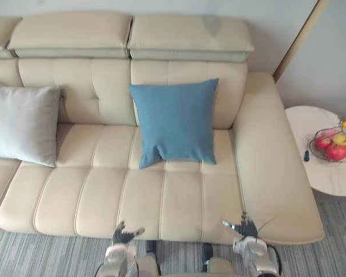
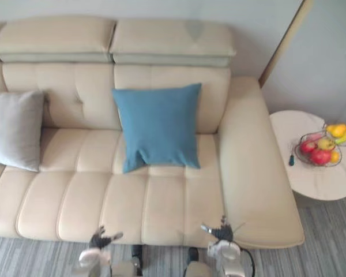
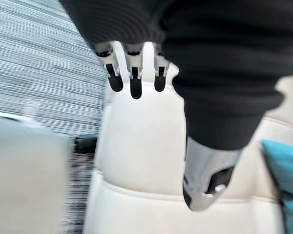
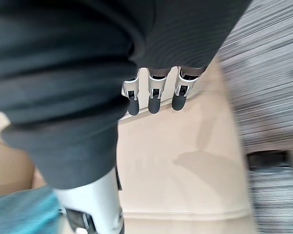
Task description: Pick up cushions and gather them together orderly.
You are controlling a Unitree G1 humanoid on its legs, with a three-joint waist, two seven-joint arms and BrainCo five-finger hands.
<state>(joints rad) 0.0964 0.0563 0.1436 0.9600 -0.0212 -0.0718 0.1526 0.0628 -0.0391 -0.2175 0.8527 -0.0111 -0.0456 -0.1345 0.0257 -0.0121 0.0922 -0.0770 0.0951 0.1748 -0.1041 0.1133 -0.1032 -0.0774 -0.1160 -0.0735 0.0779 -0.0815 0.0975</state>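
A blue cushion (image 1: 174,122) leans upright against the backrest of the cream sofa (image 1: 104,196), right of its middle. A grey cushion (image 1: 22,123) leans against the backrest at the sofa's left end. My left hand (image 1: 125,235) hovers at the seat's front edge, fingers relaxed and holding nothing. My right hand (image 1: 243,227) hangs open over the front edge near the right armrest. In the left wrist view the fingers (image 3: 132,73) point along the seat, with the blue cushion (image 3: 285,180) at the side. The right wrist view shows straight fingers (image 4: 154,97) over bare seat.
The sofa's wide right armrest (image 1: 271,156) borders the seat. A round white side table (image 1: 320,167) stands to its right, carrying a wire fruit basket (image 1: 335,143) and a small dark object (image 1: 306,155). Grey striped carpet (image 1: 40,254) lies before the sofa.
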